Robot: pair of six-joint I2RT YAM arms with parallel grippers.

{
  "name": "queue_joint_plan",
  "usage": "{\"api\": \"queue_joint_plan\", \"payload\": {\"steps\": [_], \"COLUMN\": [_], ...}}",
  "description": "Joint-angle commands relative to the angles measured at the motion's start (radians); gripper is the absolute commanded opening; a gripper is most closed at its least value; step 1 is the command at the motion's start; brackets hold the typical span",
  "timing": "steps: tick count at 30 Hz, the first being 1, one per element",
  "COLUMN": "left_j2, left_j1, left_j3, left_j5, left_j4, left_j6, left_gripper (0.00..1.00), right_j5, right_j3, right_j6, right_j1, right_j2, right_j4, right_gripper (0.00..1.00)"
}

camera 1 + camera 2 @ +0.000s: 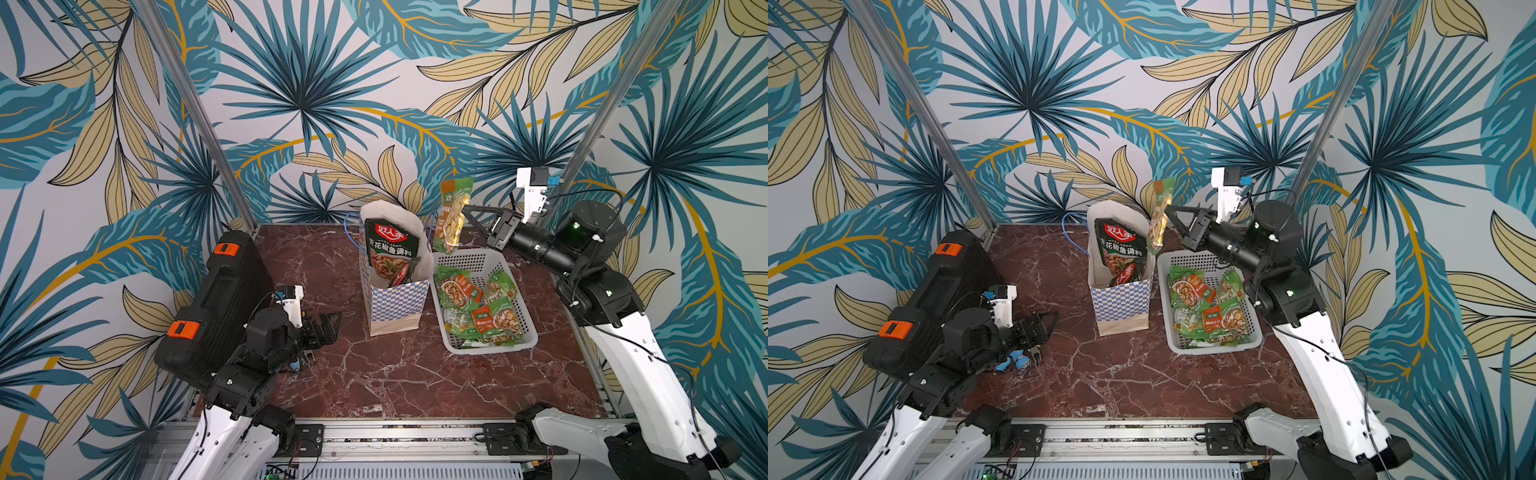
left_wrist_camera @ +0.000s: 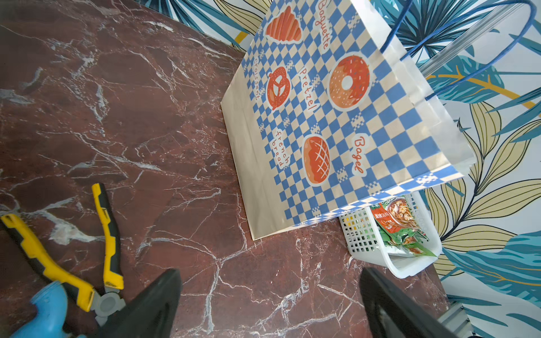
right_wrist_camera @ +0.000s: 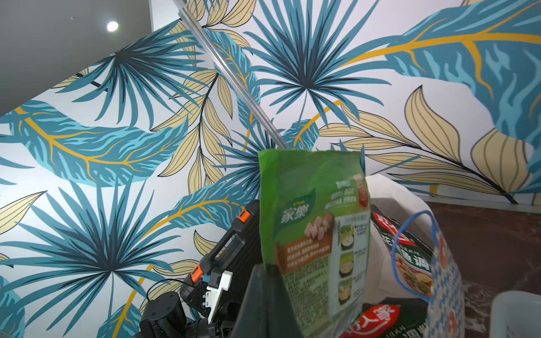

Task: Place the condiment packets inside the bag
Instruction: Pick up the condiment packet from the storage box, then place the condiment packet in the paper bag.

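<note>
Left wrist view: bag (image 2: 322, 117) pastry face; top views: its mouth. Left gripper (image 2: 269, 276) gaping, right gripper (image 1: 466, 210) pinching packet (image 1: 455, 193). Marble table (image 1: 374, 374), leaf wallpaper (image 1: 291, 83).

Red-brown marble table (image 1: 374, 374): the bag (image 1: 395, 307) stands upright mid-table, white basket (image 1: 498, 348) just beside it, black case (image 1: 216, 307) at the left edge, yellow pliers (image 2: 108, 234) touching a blue object (image 2: 46, 310), possibly a tool.

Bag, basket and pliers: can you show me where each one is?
bag (image 1: 397, 305): in a top view, on its checkered front wall.
basket (image 1: 478, 259): in a top view, on its holey back wall.
pliers (image 2: 110, 248): in the left wrist view, on a yellow handle.
</note>
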Motion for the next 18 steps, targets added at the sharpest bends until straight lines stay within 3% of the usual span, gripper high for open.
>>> {"api": "queue_joint_plan", "payload": {"steps": [1, 6, 13, 14, 15, 18], "left_j2": [-0.016, -0.021, -0.040, -0.041, -0.042, -0.043], "left_j1": [-0.004, -0.005, -0.004, -0.003, -0.003, -0.005], "left_j3": [0.055, 0.076, 0.086, 0.089, 0.093, 0.103], "left_j5": [0.020, 0.023, 0.017, 0.014, 0.014, 0.014], "left_j4": [-0.003, -0.019, -0.041, -0.044, -0.047, -0.055], "left_j6": [0.002, 0.007, 0.010, 0.011, 0.013, 0.016], "left_gripper": [1.00, 1.00, 1.00, 1.00, 1.00, 1.00], "right_j5": [0.033, 0.073, 0.084, 0.074, 0.067, 0.081], "right_j3": [0.068, 0.169, 0.168, 0.162, 0.151, 0.102], "right_j6": [-0.036, -0.086, -0.093, -0.092, -0.095, -0.133], "right_j1": [0.056, 0.126, 0.149, 0.151, 0.152, 0.152], "right_j2": [0.087, 0.231, 0.381, 0.391, 0.394, 0.367], "right_j4": [-0.002, -0.044, -0.042, -0.043, -0.045, -0.066], "right_gripper": [0.00, 0.00, 0.01, 0.15, 0.35, 0.46]}}
